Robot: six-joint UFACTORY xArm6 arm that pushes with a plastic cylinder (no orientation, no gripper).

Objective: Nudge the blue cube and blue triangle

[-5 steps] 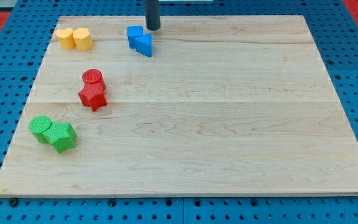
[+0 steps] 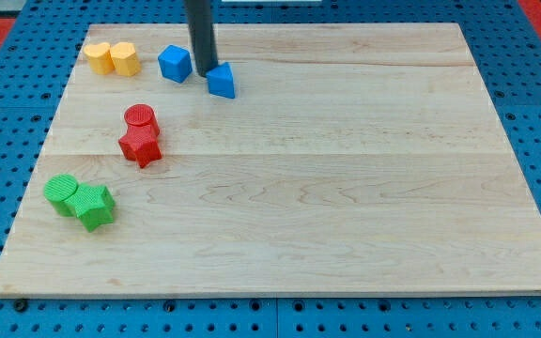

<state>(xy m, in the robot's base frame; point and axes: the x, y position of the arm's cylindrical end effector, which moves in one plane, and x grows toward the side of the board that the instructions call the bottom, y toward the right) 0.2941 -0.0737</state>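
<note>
The blue cube sits near the view's top left of the wooden board. The blue triangle lies a little to its right and slightly lower. The two blue blocks are apart. My tip is down between them, close against the triangle's left side and just right of the cube. The dark rod rises from there out of the view's top.
Two yellow blocks sit side by side at the top left. A red cylinder and a red star touch at the left. A green cylinder and a green star touch at the lower left.
My tip has moved left and nearer, from behind the touching blue blocks to between them. The blue cube has slid left and the triangle slightly down and right, so they are separated.
</note>
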